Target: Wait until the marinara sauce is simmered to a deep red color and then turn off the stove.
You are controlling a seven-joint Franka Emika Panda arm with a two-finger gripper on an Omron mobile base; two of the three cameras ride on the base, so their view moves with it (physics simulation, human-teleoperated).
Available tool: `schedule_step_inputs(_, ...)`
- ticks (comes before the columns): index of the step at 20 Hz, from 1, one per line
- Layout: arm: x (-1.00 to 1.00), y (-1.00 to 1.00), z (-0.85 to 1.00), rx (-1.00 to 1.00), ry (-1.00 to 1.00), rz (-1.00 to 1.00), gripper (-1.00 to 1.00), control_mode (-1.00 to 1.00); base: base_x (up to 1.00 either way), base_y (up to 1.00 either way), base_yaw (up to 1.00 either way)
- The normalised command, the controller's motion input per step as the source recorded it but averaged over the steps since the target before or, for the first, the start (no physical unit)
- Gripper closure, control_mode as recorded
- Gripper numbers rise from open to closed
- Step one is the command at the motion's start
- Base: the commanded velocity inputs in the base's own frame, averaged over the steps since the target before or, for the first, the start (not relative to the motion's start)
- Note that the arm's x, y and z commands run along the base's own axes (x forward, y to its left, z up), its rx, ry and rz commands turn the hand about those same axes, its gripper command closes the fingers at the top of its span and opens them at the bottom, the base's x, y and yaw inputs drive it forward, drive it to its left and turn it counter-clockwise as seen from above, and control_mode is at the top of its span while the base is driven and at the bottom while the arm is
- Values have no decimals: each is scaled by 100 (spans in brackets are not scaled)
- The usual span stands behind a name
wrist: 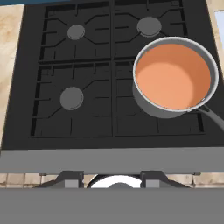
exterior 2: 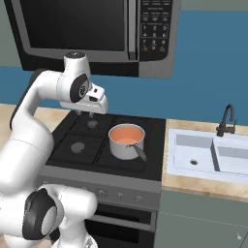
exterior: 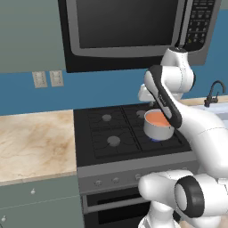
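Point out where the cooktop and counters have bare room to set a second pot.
Three burners are bare: both left ones and the rear right. The front right holds the saucepan of marinara sauce. The marble counter left of the stove is bare. The gripper hovers over the rear grates.

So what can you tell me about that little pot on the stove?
The saucepan is small, round and shiny, steel by the look of it, with straight walls and a dark straight handle pointing toward the front right. It stands upright on the front right burner of the black stove, resting on the grate, a hint of blue flame beneath it. It holds smooth, pale orange marinara sauce, not yet deep red. Nothing else touches it.
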Motion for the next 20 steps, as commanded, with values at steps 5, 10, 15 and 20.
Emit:
schedule_step_inputs(5, -5, 0, 0, 0, 0, 0, -100, -100, 0, 0, 0)
schedule_step_inputs(10, -20, -9, -5, 1, 0, 0, -100, -100, 0, 0, 0)
schedule_step_inputs(15, -30, -52, -14, 5, -1, 0, -100, -100, 0, 0, 0)
schedule_step_inputs(20, -31, -78, -16, 8, -5, 0, -100, -100, 0, 0, 0)
